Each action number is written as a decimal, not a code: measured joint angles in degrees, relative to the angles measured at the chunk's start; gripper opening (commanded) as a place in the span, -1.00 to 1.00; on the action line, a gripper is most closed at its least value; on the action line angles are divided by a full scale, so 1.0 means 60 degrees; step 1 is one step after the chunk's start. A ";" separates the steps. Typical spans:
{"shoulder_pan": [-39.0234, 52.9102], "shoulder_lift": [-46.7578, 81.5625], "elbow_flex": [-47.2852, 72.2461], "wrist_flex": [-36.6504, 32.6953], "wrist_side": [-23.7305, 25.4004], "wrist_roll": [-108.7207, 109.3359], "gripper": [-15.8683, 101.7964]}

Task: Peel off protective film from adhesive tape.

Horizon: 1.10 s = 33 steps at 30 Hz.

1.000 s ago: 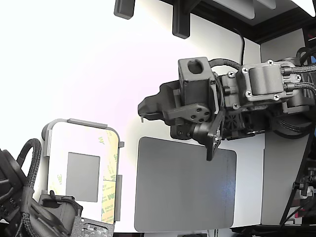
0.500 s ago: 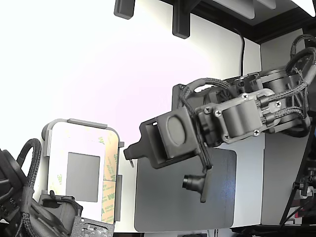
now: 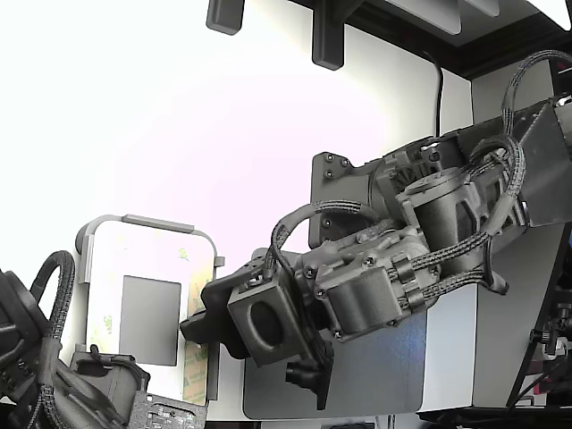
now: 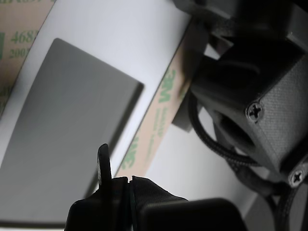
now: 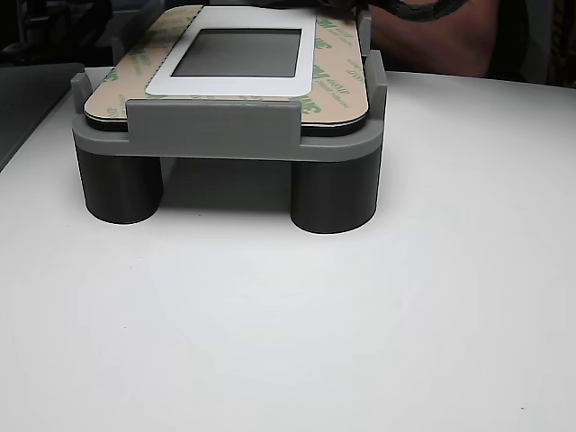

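Panel seated in grey holder [image 5: 212, 130] for access. Gripper [image 4: 129, 182] pinched together, empty, poised beside protective film [image 4: 161, 109] along panel's edge.

matt paper-like protective film [image 4: 161, 103], matt grey plastic fixture [image 5: 211, 128], smooth white table [image 5: 297, 333].

Plenty of bare tabletop [image 5: 360, 333] is sitting open in front of the holder [image 5: 214, 126]. The holder's raised lips are walling in only parts of the panel [image 3: 147, 268] edges, so the film [image 4: 161, 108] is exposed at the corners. In the exterior view the arm [image 3: 375, 277] is crowding the panel's right edge and covering most of the grey mat [image 3: 393, 375].
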 measured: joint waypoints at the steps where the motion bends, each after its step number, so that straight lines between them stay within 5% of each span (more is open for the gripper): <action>1: 0.0088 -0.0146 -0.0088 -0.0059 0.0044 -0.0073 -0.90; 33: 0.1172 -0.2021 -0.0557 -0.1362 0.0469 0.0015 -0.89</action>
